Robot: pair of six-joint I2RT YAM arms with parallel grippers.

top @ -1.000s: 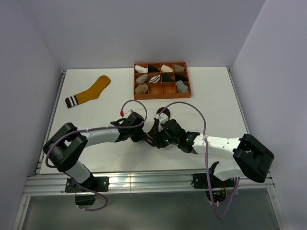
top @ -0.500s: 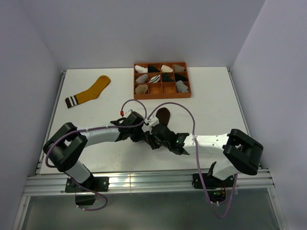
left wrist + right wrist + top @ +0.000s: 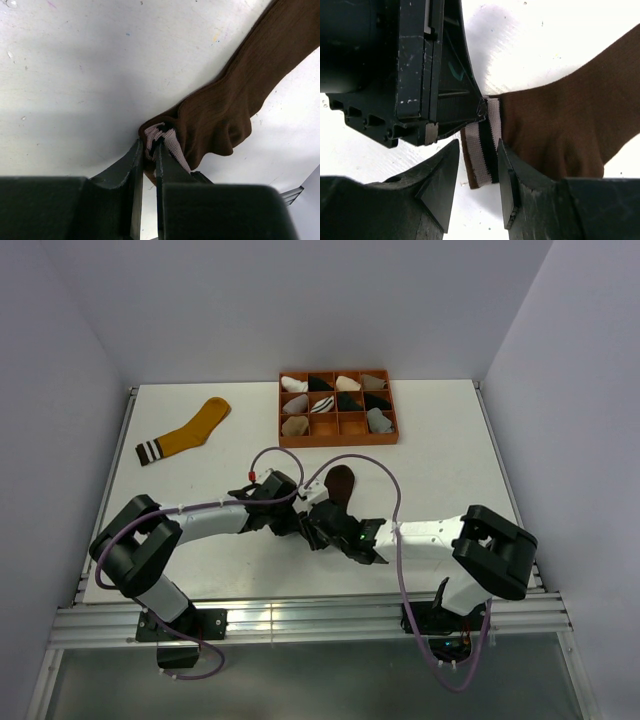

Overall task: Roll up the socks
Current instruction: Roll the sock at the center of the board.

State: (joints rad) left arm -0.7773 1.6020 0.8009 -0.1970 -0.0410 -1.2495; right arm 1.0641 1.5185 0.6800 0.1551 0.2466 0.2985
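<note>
A dark brown sock (image 3: 341, 483) lies mid-table, toe pointing away from the arms. My left gripper (image 3: 152, 146) is shut on one edge of its pink-and-black striped cuff (image 3: 481, 150). In the top view the left gripper (image 3: 302, 522) meets the right gripper (image 3: 320, 532) at that cuff. My right gripper (image 3: 479, 161) stands open, one finger on either side of the free end of the cuff, with a gap on its left side. A mustard-yellow sock (image 3: 190, 432) with a striped cuff lies flat at the far left, away from both arms.
An orange compartment tray (image 3: 338, 442) holding small white, black and beige sock bundles stands at the back centre, just beyond the brown sock's toe. The two wrists are nearly touching, and purple cables loop above them.
My right arm has swung left and its gripper has come down around the brown sock's cuff, uncovering the toe. The left gripper has kept its hold in the same place.
</note>
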